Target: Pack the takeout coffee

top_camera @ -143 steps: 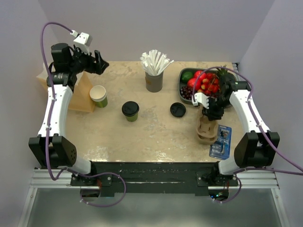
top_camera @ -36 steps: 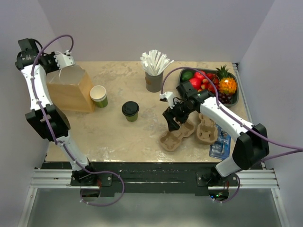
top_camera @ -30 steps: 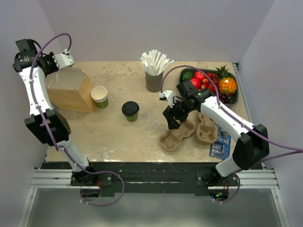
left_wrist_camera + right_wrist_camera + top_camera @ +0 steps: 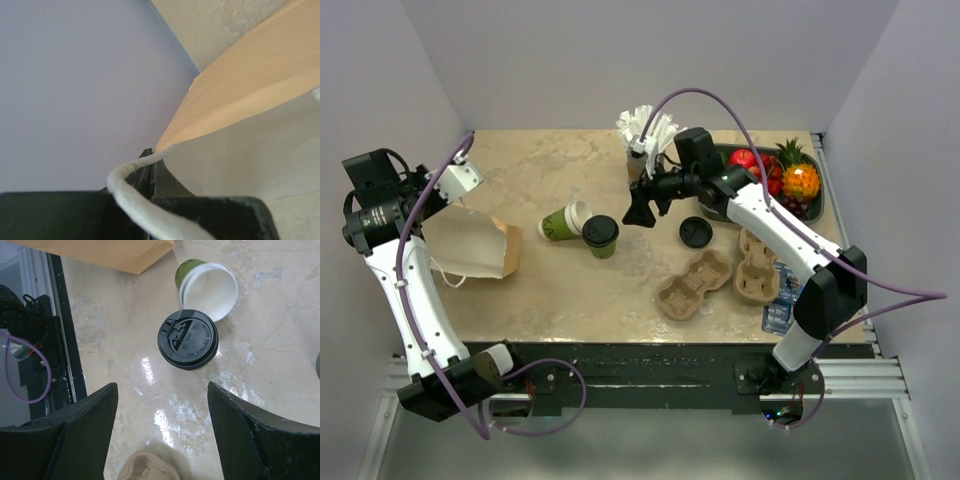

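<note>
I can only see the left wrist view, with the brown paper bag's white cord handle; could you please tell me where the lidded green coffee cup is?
Observer: The small green paper cup with the round black plastic lid stands upright mid-table, right of the brown paper bag.
Operator: Is it gripped?
Observer: No; the right fingers are open and apart from it.
Operator: Anything beside it?
Observer: A lidless green paper cup lies on its side next to it.
</note>
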